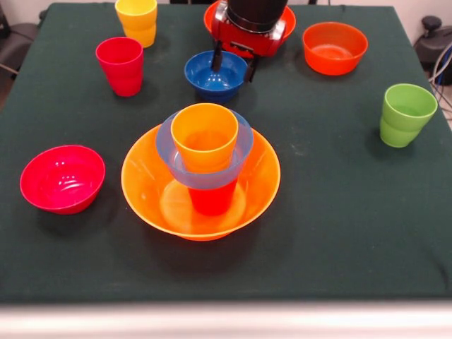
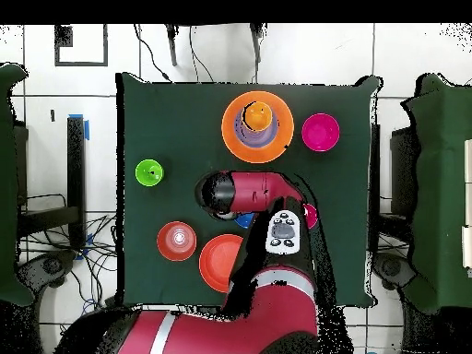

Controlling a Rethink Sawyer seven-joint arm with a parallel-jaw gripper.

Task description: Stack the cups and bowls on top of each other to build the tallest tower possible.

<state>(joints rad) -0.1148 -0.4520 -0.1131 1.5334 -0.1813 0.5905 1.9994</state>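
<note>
The surface is dark green. The arm reaches over it, its end effector down at the dark blue bowl, one finger inside the bowl and one at its rim, spread apart. The tower serves as landmark: a wide orange bowl, a red cup, a light blue bowl, an orange cup on top. In the front view the magenta bowl sits left of it, the green cup right, the dark blue bowl just behind, the orange-red bowl, crimson cup and yellow cup farther behind.
</note>
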